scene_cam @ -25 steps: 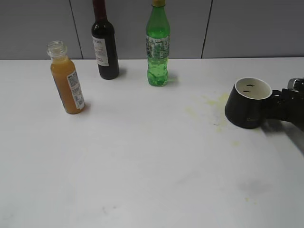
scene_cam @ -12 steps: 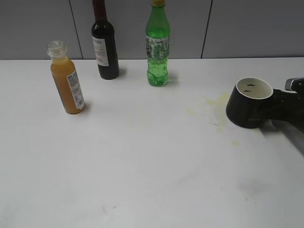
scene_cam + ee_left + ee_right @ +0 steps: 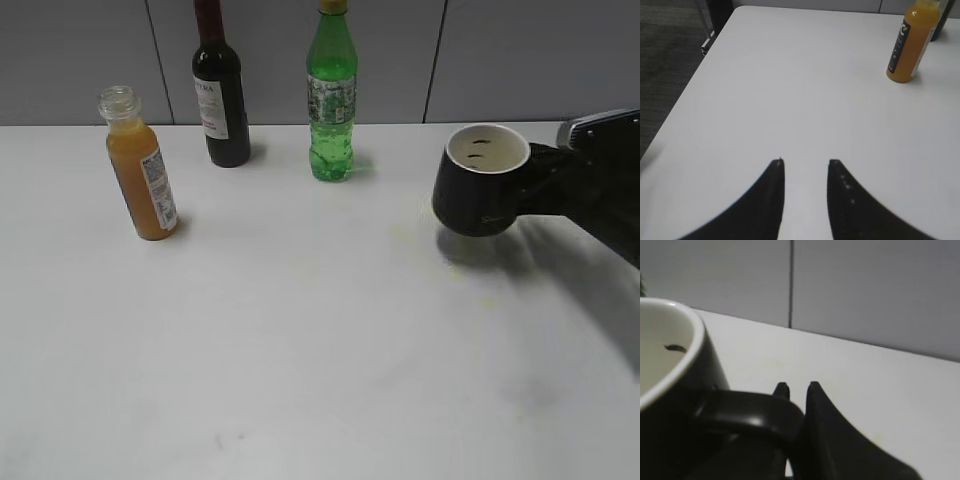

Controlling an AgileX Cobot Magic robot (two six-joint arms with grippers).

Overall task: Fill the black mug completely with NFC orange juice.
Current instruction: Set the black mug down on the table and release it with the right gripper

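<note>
Black mug (image 3: 481, 180) lifted, handle pinched by right pincer (image 3: 548, 183)

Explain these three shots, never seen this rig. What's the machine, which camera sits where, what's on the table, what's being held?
It is a robot with two arms, each ending in a two-fingered pincer. One camera looks down at the white table from the front. The other two sit on the wrists, so each shows its own pincer's dark fingers at the bottom of the picture.

On the table stand an uncapped orange juice bottle, a dark wine bottle and a green soda bottle.

The right pincer is shut on the handle of a black mug, which looks lifted off the table and empty apart from a couple of dark specks. The left pincer is open, holding nothing, with the juice bottle ahead of it.
</note>
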